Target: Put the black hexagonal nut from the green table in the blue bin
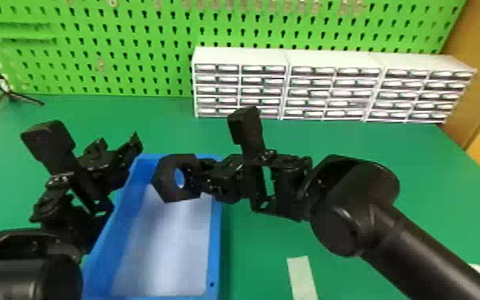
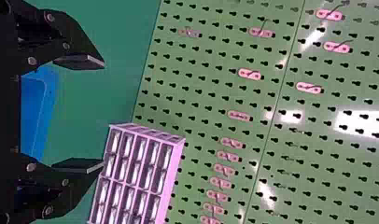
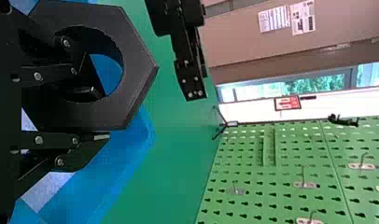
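In the head view my right gripper (image 1: 197,175) is shut on the black hexagonal nut (image 1: 165,180), which hangs over the far part of the blue bin (image 1: 216,247). The right wrist view has the same gripper (image 3: 100,114) pinching one side of the nut (image 3: 138,70), one finger inside the hole and the other outside the rim; the bin (image 3: 131,149) lies beneath. My left gripper (image 1: 119,147) is beyond the bin's left rim, to the left of the nut. With nothing between its fingers, this gripper (image 2: 103,115) stands open in the left wrist view.
White drawer cabinets (image 1: 287,85) stand at the back of the green table (image 1: 390,159), before a green pegboard (image 1: 131,52). A small black tripod (image 1: 8,93) is at the far left. A pale strip (image 1: 301,277) lies right of the bin.
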Action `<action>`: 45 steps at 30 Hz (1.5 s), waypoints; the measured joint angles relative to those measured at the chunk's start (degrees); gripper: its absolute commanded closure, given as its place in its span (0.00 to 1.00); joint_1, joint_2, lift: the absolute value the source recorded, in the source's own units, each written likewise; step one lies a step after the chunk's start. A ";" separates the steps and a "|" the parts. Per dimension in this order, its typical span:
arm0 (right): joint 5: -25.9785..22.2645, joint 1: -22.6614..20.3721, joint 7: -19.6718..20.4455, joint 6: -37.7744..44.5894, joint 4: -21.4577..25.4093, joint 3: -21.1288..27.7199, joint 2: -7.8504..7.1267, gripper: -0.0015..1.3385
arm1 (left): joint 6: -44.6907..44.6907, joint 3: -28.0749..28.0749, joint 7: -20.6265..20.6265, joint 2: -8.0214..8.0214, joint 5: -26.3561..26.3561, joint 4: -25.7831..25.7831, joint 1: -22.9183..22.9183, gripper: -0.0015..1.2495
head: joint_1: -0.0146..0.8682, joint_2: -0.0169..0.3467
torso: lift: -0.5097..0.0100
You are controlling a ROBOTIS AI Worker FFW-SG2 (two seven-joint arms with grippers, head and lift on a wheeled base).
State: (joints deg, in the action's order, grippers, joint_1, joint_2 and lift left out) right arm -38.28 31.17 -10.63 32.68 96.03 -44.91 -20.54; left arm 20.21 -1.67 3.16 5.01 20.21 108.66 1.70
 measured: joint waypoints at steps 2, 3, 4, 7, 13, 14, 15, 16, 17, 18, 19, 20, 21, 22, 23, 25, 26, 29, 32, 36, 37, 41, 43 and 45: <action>-0.39 0.28 0.00 0.01 -0.21 -0.71 -0.06 0.75 | 0.00 0.00 0.00 0.00 0.00 -0.02 -0.02 0.40 | 0.80 0.07 | 0.79; -0.62 0.46 0.00 0.02 -0.32 -1.15 -0.08 0.75 | 0.00 0.01 0.00 0.00 0.01 -0.02 -0.03 0.40 | 0.80 0.07 | 0.79; -0.78 0.60 0.00 0.02 -0.40 -1.44 -0.09 0.75 | 0.00 0.02 0.00 0.00 0.03 -0.03 -0.04 0.40 | 0.80 0.07 | 0.79; -1.22 1.00 0.00 0.00 -0.60 -2.22 -0.11 0.75 | 0.00 0.07 0.00 0.00 0.07 -0.05 -0.07 0.40 | 0.80 0.07 | 0.79; -1.76 1.37 0.00 -0.07 -0.91 -2.86 -0.12 0.66 | 0.00 0.09 0.00 0.00 0.11 -0.11 -0.12 0.40 | 0.80 0.07 | 0.79; -1.81 1.40 0.00 -0.08 -0.94 -2.89 -0.12 0.57 | 0.00 0.09 0.00 0.00 0.13 -0.12 -0.12 0.40 | 0.80 0.07 | 0.79; -1.88 1.41 0.00 -0.08 -0.98 -2.93 -0.12 0.50 | 0.00 0.09 0.00 0.00 0.15 -0.12 -0.12 0.40 | 0.80 0.07 | 0.79; -1.95 1.42 0.00 -0.08 -1.03 -2.95 -0.12 0.43 | 0.00 0.09 0.00 0.00 0.16 -0.12 -0.12 0.40 | 0.80 0.07 | 0.79; -2.04 1.43 0.00 -0.08 -1.10 -2.96 -0.12 0.39 | 0.00 0.09 0.00 0.00 0.17 -0.12 -0.12 0.40 | 0.80 0.07 | 0.79; -2.21 1.43 0.00 -0.08 -1.20 -2.98 -0.12 0.37 | 0.00 0.09 0.00 0.00 0.19 -0.12 -0.12 0.40 | 0.80 0.07 | 0.79; -2.34 1.44 0.00 -0.08 -1.29 -2.98 -0.12 0.36 | 0.00 0.09 0.00 0.00 0.20 -0.12 -0.13 0.40 | 0.80 0.07 | 0.79; -2.44 1.44 0.00 -0.08 -1.37 -3.00 -0.12 0.36 | 0.00 0.09 0.00 0.00 0.20 -0.12 -0.15 0.40 | 0.80 0.07 | 0.79; -2.54 1.44 0.00 -0.07 -1.45 -3.04 -0.12 0.36 | 0.00 0.08 0.00 0.00 0.22 -0.12 -0.17 0.40 | 0.80 0.07 | 0.79; -2.59 1.46 0.00 -0.05 -1.49 -3.08 -0.12 0.36 | 0.00 0.08 0.00 0.00 0.23 -0.12 -0.19 0.40 | 0.80 0.07 | 0.79; -2.63 1.47 0.00 -0.03 -1.51 -3.12 -0.12 0.36 | 0.00 0.07 0.00 0.00 0.24 -0.12 -0.20 0.40 | 0.80 0.07 | 0.79; -2.66 1.53 0.00 0.02 -1.56 -3.25 -0.15 0.36 | 0.00 0.04 0.00 0.00 0.25 -0.12 -0.22 0.40 | 0.80 0.07 | 0.79; -2.67 1.56 0.00 0.05 -1.58 -3.28 -0.17 0.36 | 0.00 0.02 0.00 0.00 0.25 -0.12 -0.24 0.40 | 0.80 0.07 | 0.79; -2.67 1.66 0.00 0.20 -1.63 -3.35 -0.23 0.36 | 0.00 0.00 0.00 0.00 0.26 -0.12 -0.28 0.40 | 0.80 0.07 | 0.79; -2.67 1.77 0.00 0.28 -1.64 -3.44 -0.28 0.36 | 0.00 -0.01 0.00 0.01 0.28 -0.12 -0.28 0.40 | 0.80 0.07 | 0.79; -2.67 1.91 0.00 0.47 -1.70 -3.54 -0.34 0.36 | 0.00 -0.07 0.00 0.02 0.39 -0.12 -0.18 0.40 | 0.80 0.07 | 0.79; -2.67 1.94 0.01 0.54 -1.74 -3.55 -0.34 0.36 | 0.00 -0.09 0.00 0.02 0.41 -0.12 -0.17 0.40 | 0.80 0.07 | 0.79; -2.54 1.96 0.08 0.78 -1.80 -3.49 -0.30 0.36 | 0.00 -0.22 -0.01 0.05 0.44 -0.12 -0.21 0.40 | 0.80 0.07 | 0.79; -2.38 1.90 0.09 0.95 -1.81 -3.29 -0.27 0.36 | 0.00 -0.29 -0.14 0.07 0.44 -0.12 -0.26 0.40 | 0.80 0.07 | 0.79; -2.21 1.66 0.09 1.10 -1.81 -2.93 -0.21 0.36 | 0.00 -0.37 -0.30 0.08 0.44 -0.12 -0.26 0.40 | 0.80 0.07 | 0.79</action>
State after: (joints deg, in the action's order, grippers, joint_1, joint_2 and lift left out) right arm -40.49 32.82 -10.54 33.79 94.22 -47.84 -20.75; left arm 20.21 -2.04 2.86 5.08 20.65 108.54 1.45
